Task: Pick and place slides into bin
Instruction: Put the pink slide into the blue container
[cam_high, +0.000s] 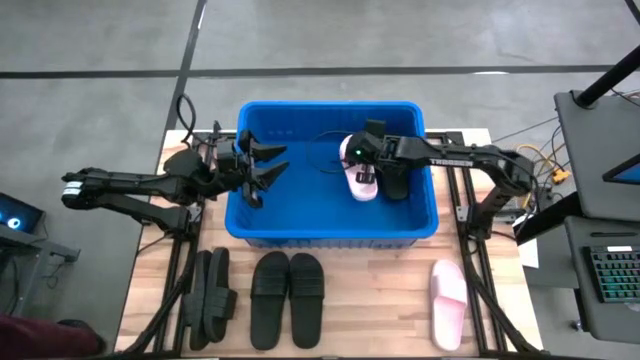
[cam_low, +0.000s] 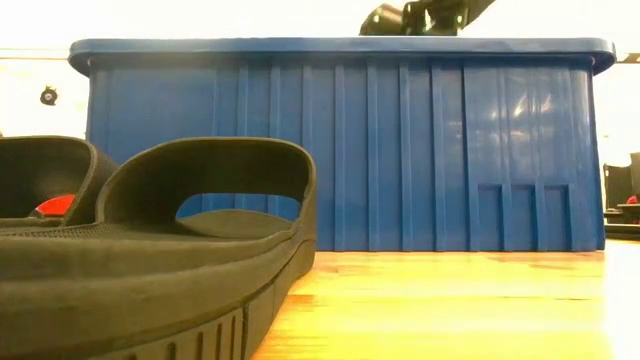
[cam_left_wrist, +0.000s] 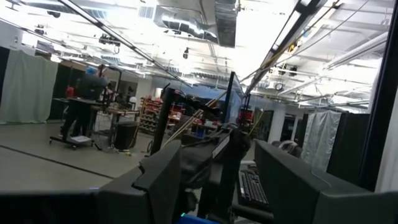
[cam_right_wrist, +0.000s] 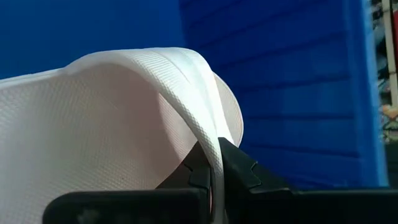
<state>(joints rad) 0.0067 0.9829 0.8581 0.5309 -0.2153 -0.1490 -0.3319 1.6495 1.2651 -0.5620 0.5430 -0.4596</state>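
One pink slide (cam_high: 361, 181) hangs inside the blue bin (cam_high: 330, 232), its strap pinched in the right gripper (cam_high: 366, 176). Left gripper (cam_high: 268, 163) hovers over the bin's left side, fingers apart. Four black slides (cam_high: 287, 285) and another pink one (cam_high: 448, 301) lie on the table (cam_high: 380, 300).

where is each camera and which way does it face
High: overhead, looking down on bin, both arms, left gripper open.
Low: table height, facing the bin wall past a black slide.
Left wrist: faces the room.
Right wrist: right gripper pinching the pink slide.
High and right wrist share that slide.
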